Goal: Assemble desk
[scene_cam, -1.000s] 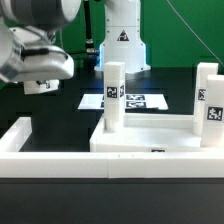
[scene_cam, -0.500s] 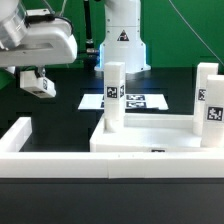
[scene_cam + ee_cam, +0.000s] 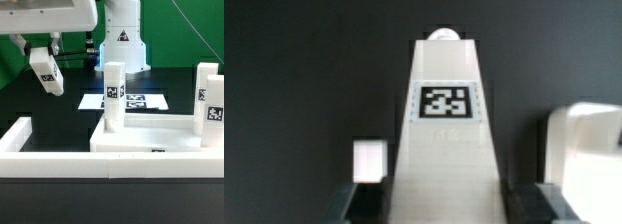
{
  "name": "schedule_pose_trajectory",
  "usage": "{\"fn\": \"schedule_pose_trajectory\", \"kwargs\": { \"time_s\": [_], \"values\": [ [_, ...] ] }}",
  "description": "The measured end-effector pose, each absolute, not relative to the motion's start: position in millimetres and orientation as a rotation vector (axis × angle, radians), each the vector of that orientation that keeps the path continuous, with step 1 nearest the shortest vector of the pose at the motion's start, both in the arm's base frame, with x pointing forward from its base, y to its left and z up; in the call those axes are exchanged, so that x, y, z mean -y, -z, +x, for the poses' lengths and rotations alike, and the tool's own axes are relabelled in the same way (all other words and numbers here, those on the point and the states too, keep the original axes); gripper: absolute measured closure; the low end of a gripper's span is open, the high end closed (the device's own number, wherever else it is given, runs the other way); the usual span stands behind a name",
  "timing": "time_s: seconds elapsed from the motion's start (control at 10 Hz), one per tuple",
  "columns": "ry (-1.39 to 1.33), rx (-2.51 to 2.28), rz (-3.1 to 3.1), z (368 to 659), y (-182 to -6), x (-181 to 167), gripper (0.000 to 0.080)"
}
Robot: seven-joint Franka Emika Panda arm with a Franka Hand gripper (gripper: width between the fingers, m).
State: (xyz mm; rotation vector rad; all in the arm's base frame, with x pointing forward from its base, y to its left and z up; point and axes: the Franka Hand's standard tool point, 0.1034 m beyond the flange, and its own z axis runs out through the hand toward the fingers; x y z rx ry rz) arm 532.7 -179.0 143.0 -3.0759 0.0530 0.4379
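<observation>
My gripper (image 3: 41, 52) hangs at the upper part of the exterior view's left, shut on a white square leg post (image 3: 46, 72) that it holds tilted in the air above the black table. In the wrist view the leg post (image 3: 446, 130) runs out from between the two dark fingers (image 3: 374, 196) and shows its tag; my gripper (image 3: 452, 205) grips its sides. The white tabletop slab (image 3: 150, 138) lies at the front right. Three leg posts stand upright on it, one at its left (image 3: 113, 95) and two at its right (image 3: 208, 98).
The marker board (image 3: 140, 101) lies flat behind the tabletop. A long low white border wall (image 3: 50, 163) runs along the front and turns back at the left. The white robot base (image 3: 122, 35) stands at the back. A blurred white shape (image 3: 589, 135) shows in the wrist view.
My gripper has moved toward the exterior view's right with the leg post, and the post has come into fuller view, hanging higher and nearer the standing legs.
</observation>
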Motion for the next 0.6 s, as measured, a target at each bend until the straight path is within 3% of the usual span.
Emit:
{"fn": "schedule_pose_trajectory", "kwargs": {
  "time_s": [0.3,0.6],
  "values": [
    [-0.157,-0.073,-3.128,535.9,-143.8,182.6,0.0511],
    [0.181,0.078,-3.188,569.3,-164.6,163.5,0.0511]
  ]
}}
